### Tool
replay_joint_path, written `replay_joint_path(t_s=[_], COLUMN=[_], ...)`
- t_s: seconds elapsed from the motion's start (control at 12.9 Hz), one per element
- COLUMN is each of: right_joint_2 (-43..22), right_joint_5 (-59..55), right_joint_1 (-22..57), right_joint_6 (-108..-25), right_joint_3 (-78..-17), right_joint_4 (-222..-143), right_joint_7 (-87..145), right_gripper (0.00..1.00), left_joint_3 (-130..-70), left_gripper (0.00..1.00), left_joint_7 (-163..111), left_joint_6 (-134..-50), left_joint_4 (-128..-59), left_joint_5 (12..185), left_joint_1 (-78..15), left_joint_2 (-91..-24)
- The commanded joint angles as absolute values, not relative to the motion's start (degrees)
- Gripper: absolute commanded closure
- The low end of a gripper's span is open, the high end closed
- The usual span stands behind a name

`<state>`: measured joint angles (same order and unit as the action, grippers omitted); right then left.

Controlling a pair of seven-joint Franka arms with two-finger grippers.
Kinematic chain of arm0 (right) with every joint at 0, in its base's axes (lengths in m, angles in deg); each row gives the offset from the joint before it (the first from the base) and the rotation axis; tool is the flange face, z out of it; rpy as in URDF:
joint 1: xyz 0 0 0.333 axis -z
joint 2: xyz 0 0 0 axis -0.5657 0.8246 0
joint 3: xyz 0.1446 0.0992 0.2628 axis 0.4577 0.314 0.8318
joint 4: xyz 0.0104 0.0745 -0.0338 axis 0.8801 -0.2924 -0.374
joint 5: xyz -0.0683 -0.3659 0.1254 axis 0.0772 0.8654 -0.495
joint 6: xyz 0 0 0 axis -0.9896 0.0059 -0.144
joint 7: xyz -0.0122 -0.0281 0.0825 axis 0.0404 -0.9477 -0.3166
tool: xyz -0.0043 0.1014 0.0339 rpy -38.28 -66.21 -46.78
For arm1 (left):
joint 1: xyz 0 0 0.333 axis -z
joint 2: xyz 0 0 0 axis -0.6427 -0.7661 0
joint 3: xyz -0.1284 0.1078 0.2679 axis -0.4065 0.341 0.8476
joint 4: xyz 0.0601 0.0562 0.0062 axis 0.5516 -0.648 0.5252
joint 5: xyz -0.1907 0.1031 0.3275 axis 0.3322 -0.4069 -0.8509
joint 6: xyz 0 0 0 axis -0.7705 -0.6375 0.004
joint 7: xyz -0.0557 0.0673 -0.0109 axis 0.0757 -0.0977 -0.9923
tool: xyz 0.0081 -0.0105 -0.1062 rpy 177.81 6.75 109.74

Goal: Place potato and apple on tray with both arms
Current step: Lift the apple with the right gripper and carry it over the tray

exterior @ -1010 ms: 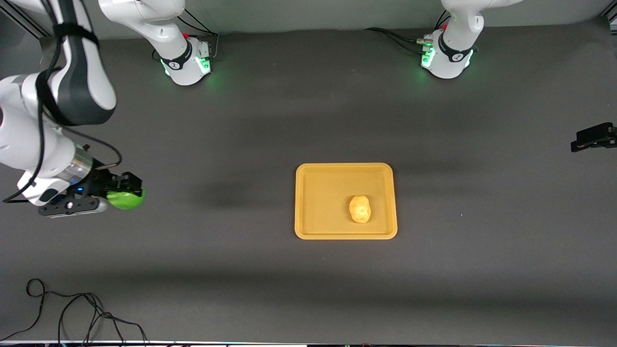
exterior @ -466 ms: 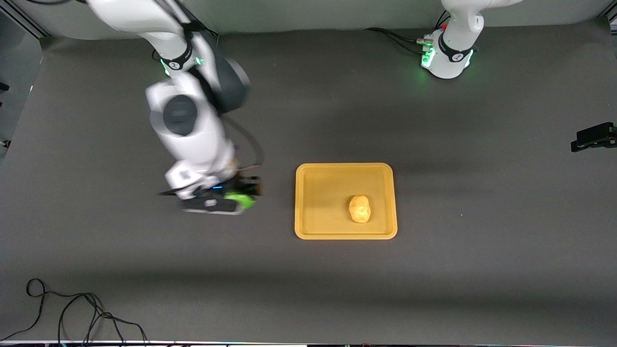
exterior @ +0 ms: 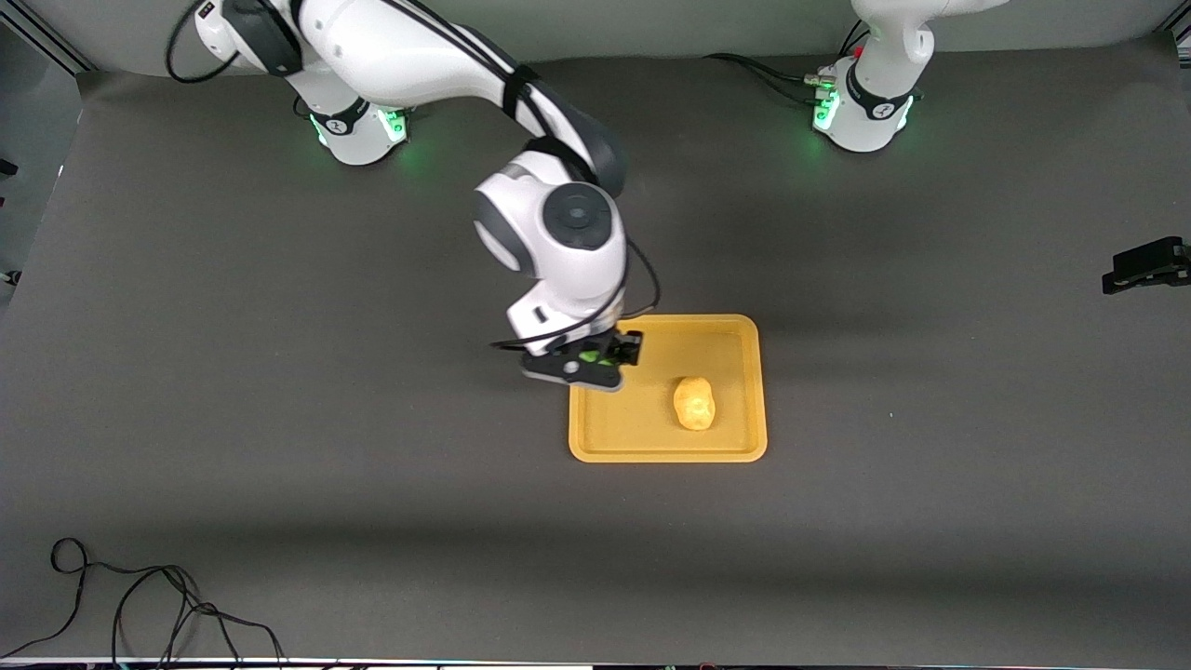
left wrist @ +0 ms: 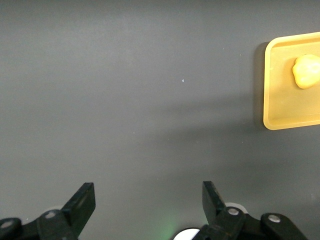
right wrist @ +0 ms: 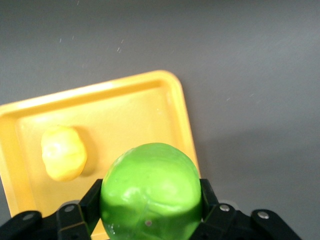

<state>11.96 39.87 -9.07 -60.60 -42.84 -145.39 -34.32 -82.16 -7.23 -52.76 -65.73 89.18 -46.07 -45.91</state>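
step: apple drop | right gripper (right wrist: 150, 210) clamps apple (right wrist: 150, 192) over tray (exterior: 735, 447) edge at right arm's end | potato (exterior: 694, 403) in tray | left gripper (left wrist: 147, 210) wide, empty, waits | next: lower, release

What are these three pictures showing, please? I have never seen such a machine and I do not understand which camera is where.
These are two white robot arms fixed at one edge of a dark table. The wide picture comes from a high camera facing them. The other two come from small cameras on each arm's wrist, looking down past its fingers.

On the table lies a yellow-orange tray, and the potato lies in it. A dark cable lies on the table nearest the front camera.

The right gripper is over the tray's edge toward the right arm's end, shut on the green apple; its wrist camera shows the apple between the fingers, above the tray. The left gripper waits open and empty over bare table, away from the tray.
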Motion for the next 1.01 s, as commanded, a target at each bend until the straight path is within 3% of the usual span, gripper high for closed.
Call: replay_joint_path(t_s=[0.0,0.31,0.93], right_joint_2=[18.7,26.4,27.8], right_joint_5=[40.7,40.7,40.8], right_joint_1=[-10.9,-10.9,-10.1], right_joint_6=[-63.7,-72.8,-73.2], right_joint_3=[-43.4,-43.4,-43.8], right_joint_4=[-140.2,-140.3,-140.6], right_joint_7=[-37.0,-36.9,-33.9], right_gripper=[0.46,0.46,0.46], left_joint_3=[-82.4,-82.6,-82.9], left_gripper=[0.01,0.01,0.01], left_joint_7=[-6.7,-7.1,-10.2], left_joint_6=[-52.4,-52.3,-51.6], left_joint_4=[-64.4,-64.2,-63.4], left_joint_5=[88.8,88.8,88.9], left_joint_1=[-46.1,-46.0,-44.7], left_joint_2=[-46.5,-46.1,-46.0])
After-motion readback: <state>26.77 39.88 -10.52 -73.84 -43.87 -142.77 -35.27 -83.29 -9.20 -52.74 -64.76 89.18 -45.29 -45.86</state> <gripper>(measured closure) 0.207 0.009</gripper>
